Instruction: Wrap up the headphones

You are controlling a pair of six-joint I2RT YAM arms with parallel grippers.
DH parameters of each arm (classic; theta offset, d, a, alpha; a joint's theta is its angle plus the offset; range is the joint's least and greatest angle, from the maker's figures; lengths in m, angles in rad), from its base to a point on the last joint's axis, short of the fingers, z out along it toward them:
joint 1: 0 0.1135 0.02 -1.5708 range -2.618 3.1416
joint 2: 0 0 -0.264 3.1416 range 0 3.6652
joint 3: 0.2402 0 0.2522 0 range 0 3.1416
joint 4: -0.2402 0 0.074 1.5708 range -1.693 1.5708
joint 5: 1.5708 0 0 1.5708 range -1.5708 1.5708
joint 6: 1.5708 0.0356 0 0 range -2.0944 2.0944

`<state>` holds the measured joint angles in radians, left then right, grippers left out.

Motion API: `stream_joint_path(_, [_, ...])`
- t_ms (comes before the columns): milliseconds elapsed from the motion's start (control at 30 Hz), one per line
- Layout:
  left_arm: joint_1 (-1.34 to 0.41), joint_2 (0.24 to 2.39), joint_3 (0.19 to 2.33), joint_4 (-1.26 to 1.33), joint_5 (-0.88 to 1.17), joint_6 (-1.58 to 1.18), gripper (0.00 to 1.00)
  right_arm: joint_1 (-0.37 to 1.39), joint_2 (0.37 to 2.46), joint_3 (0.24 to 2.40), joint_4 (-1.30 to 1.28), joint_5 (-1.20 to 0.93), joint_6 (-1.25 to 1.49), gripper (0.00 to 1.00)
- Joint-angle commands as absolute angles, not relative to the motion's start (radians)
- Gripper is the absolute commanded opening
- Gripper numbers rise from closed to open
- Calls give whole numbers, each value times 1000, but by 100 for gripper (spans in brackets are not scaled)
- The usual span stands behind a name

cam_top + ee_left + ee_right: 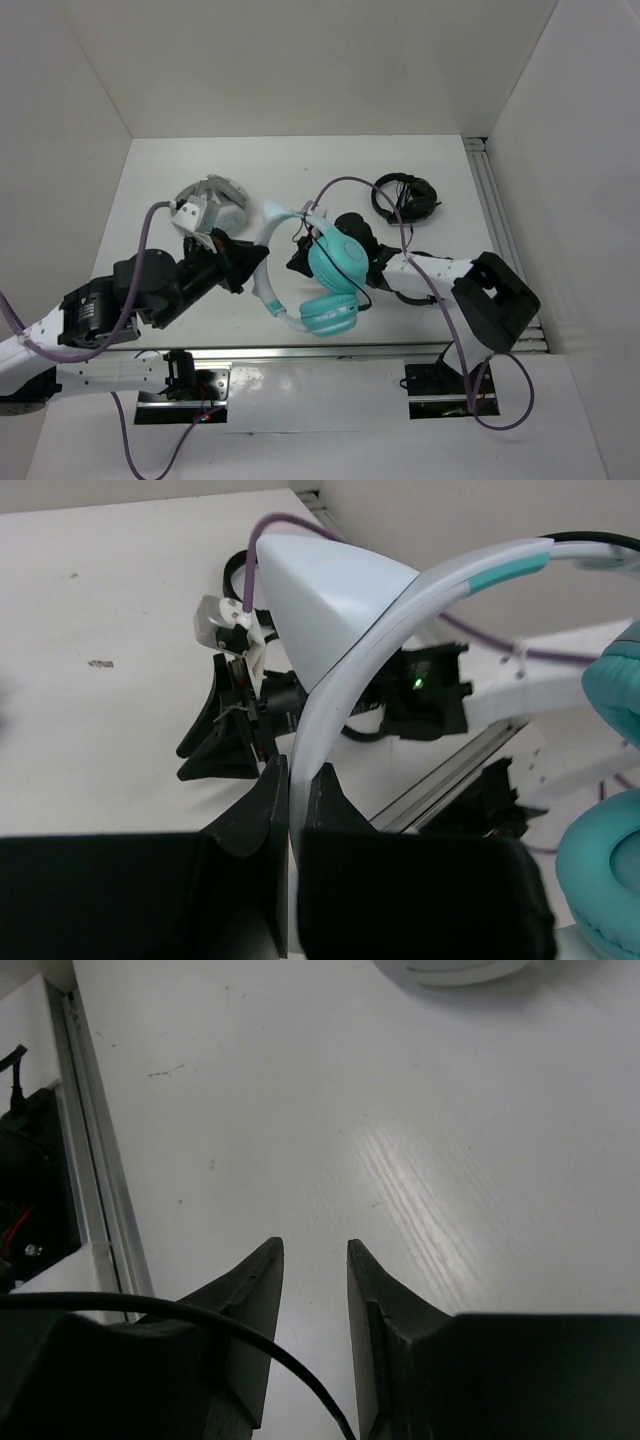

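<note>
The headphones (325,270) hang in the air above mid-table, with teal ear cups (612,875) and a pale headband (345,695) bearing an ear-like point (325,595). My left gripper (248,266) is shut on the headband; in the left wrist view its jaws (298,780) pinch the white band edge-on. My right gripper (298,262) sits just left of the upper ear cup, inside the headband's arc. In the right wrist view its jaws (315,1255) stand slightly apart over bare table with nothing between them. The thin black cable (255,1348) drapes across its left finger.
Grey-white folded headphones (210,200) lie at the back left, close behind my left gripper. Black headphones (405,197) lie at the back right. A metal rail (500,230) runs along the right side and another (330,350) along the near edge. White walls enclose the table.
</note>
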<state>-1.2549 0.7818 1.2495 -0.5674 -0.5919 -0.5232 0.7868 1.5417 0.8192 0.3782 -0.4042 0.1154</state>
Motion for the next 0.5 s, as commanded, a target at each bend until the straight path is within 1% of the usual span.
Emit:
stream_joint_path(0, [-1259, 732, 1298, -438, -732, -723, 0, 727, 1598, 796, 638, -517, 216, 40])
stream_joint_path(100, [-1259, 732, 1363, -532, -808, -860, 0, 709, 1669, 779, 676, -541, 229, 38])
stream_joint_path(133, [-1259, 747, 1383, -613, -857, -918, 0, 709, 1683, 753, 704, -541, 238, 37])
stream_joint_path(267, [-1259, 776, 1466, -777, -986, -1011, 0, 709, 1692, 678, 761, -520, 256, 33])
stream_joint_path(300, [-1259, 787, 1477, -794, -1005, -1023, 0, 709, 1692, 664, 761, -520, 256, 20])
stream_joint_path(333, [-1259, 798, 1495, -807, -1035, -1032, 0, 709, 1692, 637, 778, -520, 265, 10])
stream_joint_path(367, [-1259, 798, 1506, -830, -1049, -1046, 0, 709, 1692, 621, 793, -511, 274, 5])
stream_joint_path(400, [-1259, 813, 1519, -869, -1063, -1060, 0, 722, 1678, 606, 793, -476, 275, 2])
stream_joint_path(467, [-1259, 848, 1557, -932, -1115, -1087, 0, 755, 1614, 565, 763, -416, 275, 0])
